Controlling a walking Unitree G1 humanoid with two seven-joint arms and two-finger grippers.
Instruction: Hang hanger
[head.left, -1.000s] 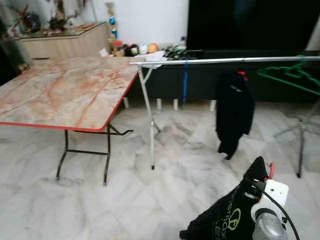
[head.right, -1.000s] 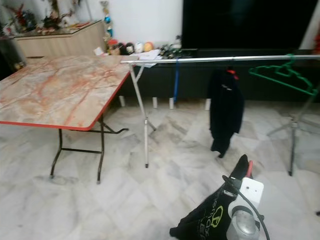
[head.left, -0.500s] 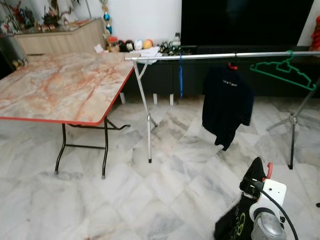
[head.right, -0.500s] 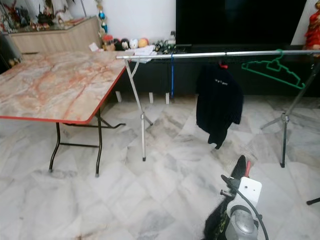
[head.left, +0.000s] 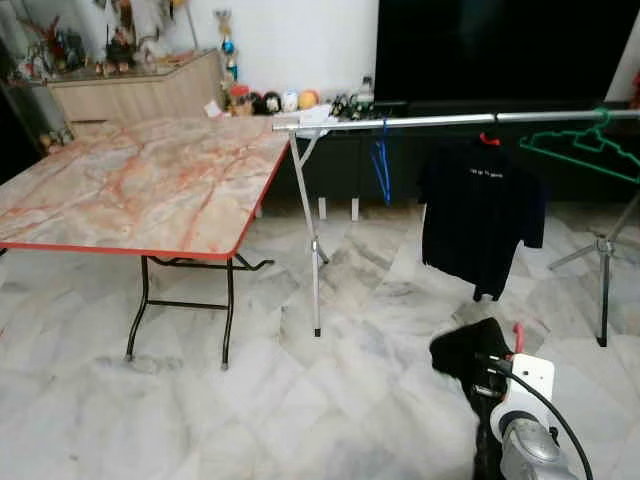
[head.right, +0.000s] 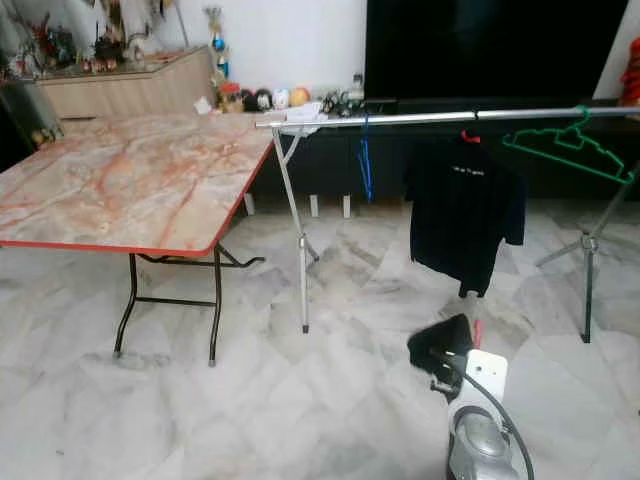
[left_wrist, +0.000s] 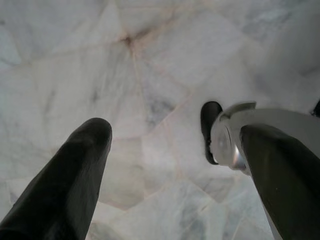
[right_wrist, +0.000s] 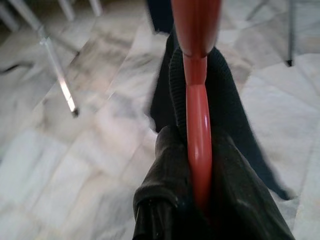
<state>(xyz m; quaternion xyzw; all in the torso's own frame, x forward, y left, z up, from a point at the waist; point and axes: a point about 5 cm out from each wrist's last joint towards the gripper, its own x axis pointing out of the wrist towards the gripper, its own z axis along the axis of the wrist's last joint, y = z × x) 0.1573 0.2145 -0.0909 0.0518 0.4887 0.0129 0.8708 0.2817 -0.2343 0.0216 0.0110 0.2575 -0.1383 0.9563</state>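
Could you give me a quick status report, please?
Right gripper shut on red hanger with black garment. Left gripper open, idle. Rail ahead, path clear.

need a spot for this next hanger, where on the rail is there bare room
The rail is bare from its left end by the table to the blue hanger, and again between that and the hung shirt. Right of the shirt it is crowded by the green hanger. The right tool holds a red hanger.

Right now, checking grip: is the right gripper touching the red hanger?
Touching. The right wrist view shows the right gripper closed around the red hanger.
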